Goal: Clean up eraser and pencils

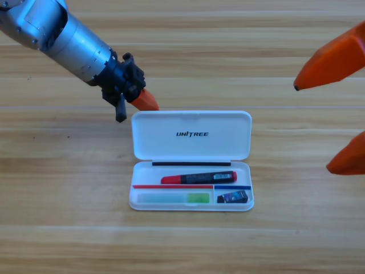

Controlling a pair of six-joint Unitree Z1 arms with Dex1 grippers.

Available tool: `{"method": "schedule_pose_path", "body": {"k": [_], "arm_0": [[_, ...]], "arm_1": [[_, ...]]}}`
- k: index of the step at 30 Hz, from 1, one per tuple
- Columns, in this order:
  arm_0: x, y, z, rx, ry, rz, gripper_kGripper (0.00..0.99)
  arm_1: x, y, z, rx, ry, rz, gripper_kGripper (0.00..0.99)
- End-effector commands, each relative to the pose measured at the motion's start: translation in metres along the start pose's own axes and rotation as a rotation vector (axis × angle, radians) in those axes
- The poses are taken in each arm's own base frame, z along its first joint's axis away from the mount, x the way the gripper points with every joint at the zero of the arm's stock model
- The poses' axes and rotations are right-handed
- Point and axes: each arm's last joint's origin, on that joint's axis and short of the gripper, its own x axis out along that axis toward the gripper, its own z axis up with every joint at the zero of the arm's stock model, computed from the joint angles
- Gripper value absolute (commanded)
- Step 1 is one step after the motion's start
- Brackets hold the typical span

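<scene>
Case: your white case (191, 137) lay open on the table (57, 188), lid folded back flat toward the arms, so the tray faced up for loading.
Marker: the red-and-black marker (198, 178) lay lengthwise in the tray's upper slot, which suits its length.
Green pen: the pale pen with the green end (174, 198) lay in the lower left slot, parallel to the marker, held apart from it by the divider.
Eraser: the small dark eraser (232, 197) sat in the short lower right pocket, just beside the green end, the only slot sized for it.
Left gripper: your left gripper (138, 98) hung just beyond the lid's upper left corner, holding nothing; its jaws were shut. I judge it was placed there to get behind the lid and swing it shut.
Right gripper: your right gripper (336, 108) waited at the right edge, jaws spread wide and empty, well apart from the case.
Progress: with all three items stowed, closing the lid looked like the only step left.
</scene>
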Motion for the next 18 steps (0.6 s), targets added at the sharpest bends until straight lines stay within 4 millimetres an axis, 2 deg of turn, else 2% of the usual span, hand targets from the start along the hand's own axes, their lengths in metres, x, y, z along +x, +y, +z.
{"method": "schedule_pose_path", "body": {"k": [1,18], "arm_0": [[0.025,-0.008,-0.01,-0.019,0.037,-0.06,0.0],[0.013,-0.021,-0.005,-0.013,0.035,-0.075,0.0]], "arm_1": [[0.018,-0.004,-0.007,0.026,0.026,0.055,0.916],[0.018,-0.003,-0.007,0.026,0.025,0.064,0.916]]}}
